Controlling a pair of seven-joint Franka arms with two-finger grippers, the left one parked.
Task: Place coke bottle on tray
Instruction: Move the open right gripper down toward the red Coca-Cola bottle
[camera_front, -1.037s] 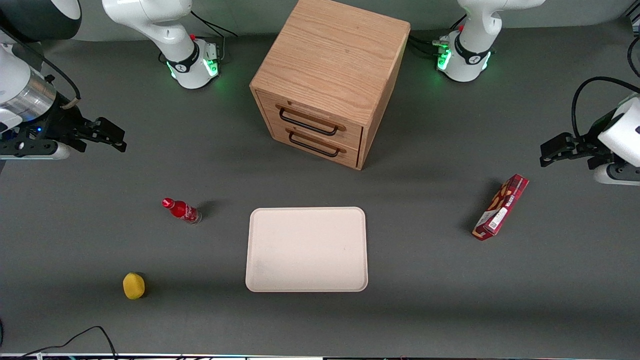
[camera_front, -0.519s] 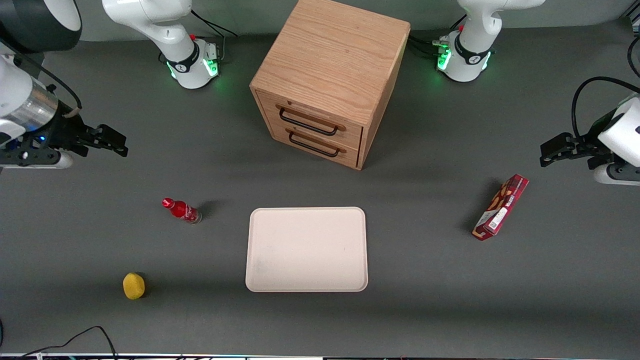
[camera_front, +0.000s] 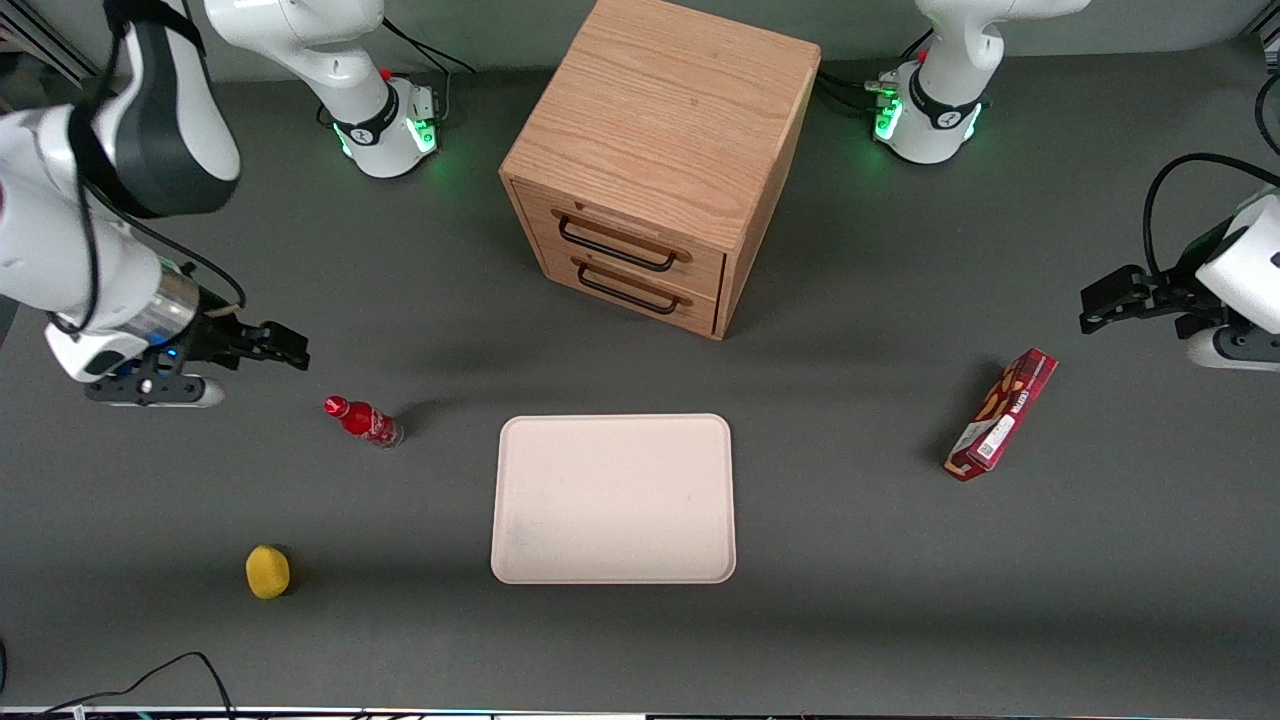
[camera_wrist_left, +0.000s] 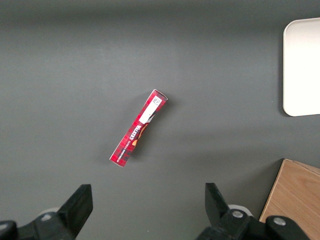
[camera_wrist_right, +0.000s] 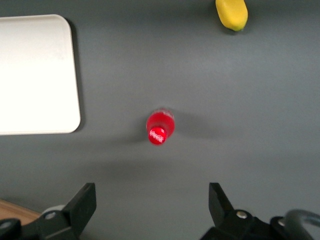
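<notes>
With our gripper (camera_wrist_right: 150, 210) spread wide above the upright coke bottle (camera_front: 361, 420), which stands on the table beside the tray (camera_front: 613, 499), we should descend centred over its red cap.

Red snack box (camera_wrist_left: 138, 127): white lettering along its long face, too small to make out; a white barcode-type patch near one end, also unreadable. Coke bottle (camera_wrist_right: 160, 126): white script on the red cap, not legible. No other text seen.
</notes>
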